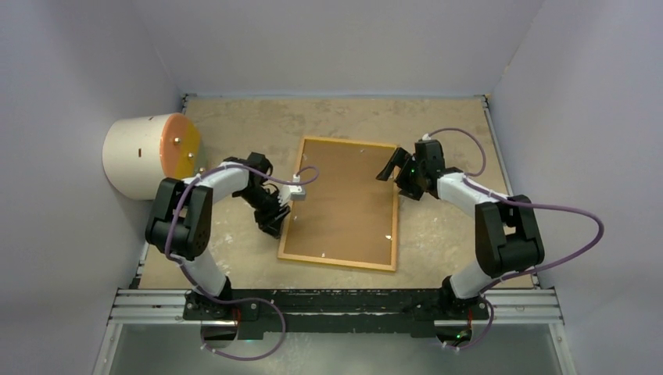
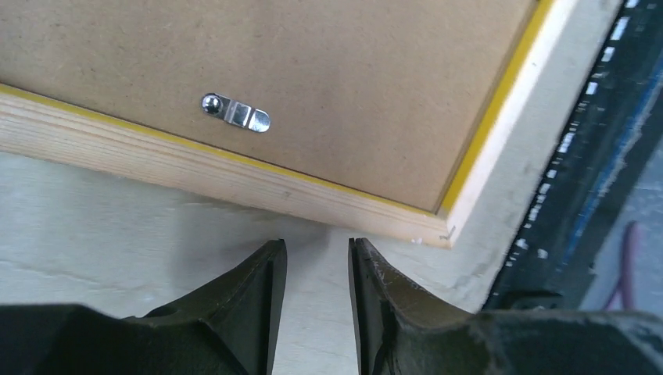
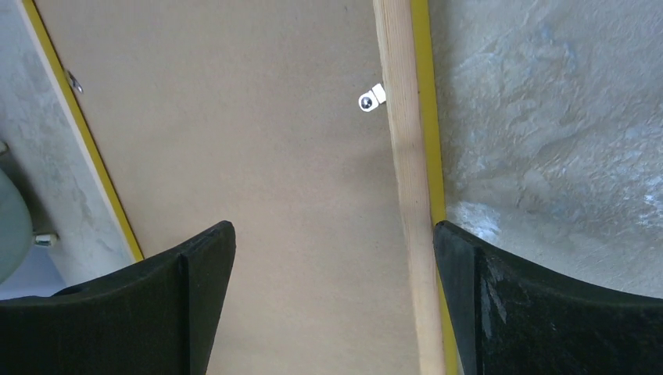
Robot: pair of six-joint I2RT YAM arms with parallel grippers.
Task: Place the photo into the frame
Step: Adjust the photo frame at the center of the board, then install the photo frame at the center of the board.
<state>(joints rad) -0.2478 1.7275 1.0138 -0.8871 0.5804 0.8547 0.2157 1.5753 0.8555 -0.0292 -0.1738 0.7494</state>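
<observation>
Frame face-down at centre of table, brown backing board inside. Left gripper just beside frame's left rail, jaws slightly apart, pinching nothing. Right gripper above right rail, spread wide.

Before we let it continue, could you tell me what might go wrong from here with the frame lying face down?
The backing board sits in the frame with a clip reaching onto it; lifting the board now could drag the whole frame.
The left gripper, narrowly open and empty, sits by the frame's corner near the table edge; a nudge may slide the frame.
The right gripper, wide open astride the frame's rail, may miss the small clip.
</observation>
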